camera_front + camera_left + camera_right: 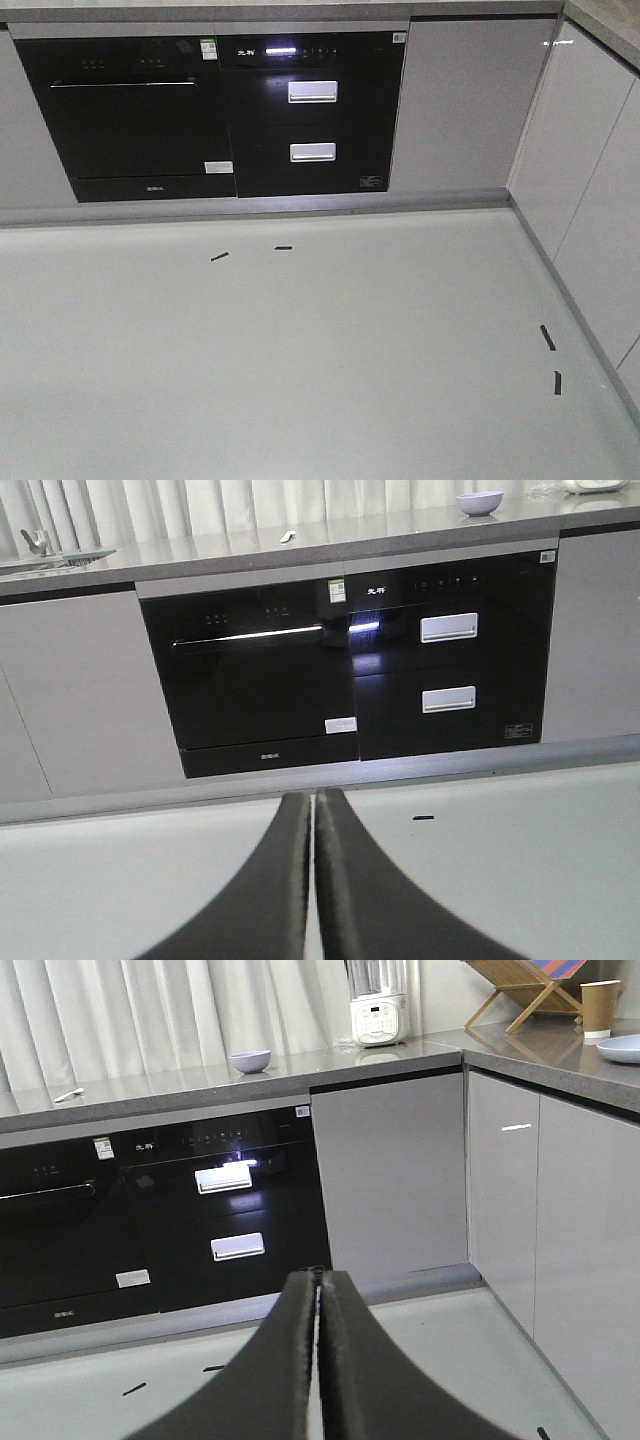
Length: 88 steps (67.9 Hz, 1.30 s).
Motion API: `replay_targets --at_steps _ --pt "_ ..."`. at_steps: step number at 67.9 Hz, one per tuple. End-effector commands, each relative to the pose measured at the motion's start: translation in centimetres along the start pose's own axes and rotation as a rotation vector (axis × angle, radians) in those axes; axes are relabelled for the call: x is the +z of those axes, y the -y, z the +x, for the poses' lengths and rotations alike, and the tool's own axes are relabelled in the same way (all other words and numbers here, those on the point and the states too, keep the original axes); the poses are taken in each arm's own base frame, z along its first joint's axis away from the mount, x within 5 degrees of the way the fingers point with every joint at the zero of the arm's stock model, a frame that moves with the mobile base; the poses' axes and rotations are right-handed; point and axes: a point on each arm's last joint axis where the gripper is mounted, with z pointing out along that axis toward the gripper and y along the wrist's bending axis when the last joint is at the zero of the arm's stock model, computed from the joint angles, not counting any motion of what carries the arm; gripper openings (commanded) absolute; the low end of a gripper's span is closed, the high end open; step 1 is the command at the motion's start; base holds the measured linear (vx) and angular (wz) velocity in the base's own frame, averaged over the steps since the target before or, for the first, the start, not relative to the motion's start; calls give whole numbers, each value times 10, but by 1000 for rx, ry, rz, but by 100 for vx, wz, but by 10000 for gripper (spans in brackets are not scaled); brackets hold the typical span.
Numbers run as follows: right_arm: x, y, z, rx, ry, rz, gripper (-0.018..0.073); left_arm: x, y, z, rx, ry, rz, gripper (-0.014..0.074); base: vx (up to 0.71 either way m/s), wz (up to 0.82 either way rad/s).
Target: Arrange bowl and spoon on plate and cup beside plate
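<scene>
Left gripper: jaws pressed together, only a hairline slit between the two dark fingers. Empty, touching nothing, hangs over the floor.
Right gripper: same, closed tip to tip, empty, clear of everything.
Floor: pale grey, glossy. Short black tape marks at 9 o'clock and 4 o'clock of the front view.
Cabinets: grey countertop runs along the back wall and turns a corner into a side run at 3 o'clock of the right wrist view. Below it sit a black built-in oven and a black drawer unit with two white handles, with grey doors on either side.
Backdrop: white curtains behind the back counter.
Bowl: upright on the back counter, 11 o'clock in the right wrist view, 1 o'clock in the left wrist view.
Spoon: flat on the same counter, well apart from the bowl, at its 9 o'clock.
Cup: upright on the side counter, 2 o'clock in the right wrist view, near a wooden rack.
Plate: on the side counter just beside the cup, at its 5 o'clock, cut by the frame edge. Can't tell whether they touch.
Other: white appliance at the counter corner, 12 o'clock. Sink at 10 o'clock in the left wrist view.
</scene>
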Motion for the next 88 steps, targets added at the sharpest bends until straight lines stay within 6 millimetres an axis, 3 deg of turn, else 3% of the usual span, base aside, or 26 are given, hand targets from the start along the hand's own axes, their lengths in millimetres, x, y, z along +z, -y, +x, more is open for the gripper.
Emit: replay_targets --at_steps 1,88 --pt "-1 -2 -6 -17 78 -19 -3 -2 -1 -10 -12 100 -9 -6 0 0" --pt "-1 -2 -6 -17 78 -19 -3 -2 -1 -10 -12 100 -9 -6 0 0"
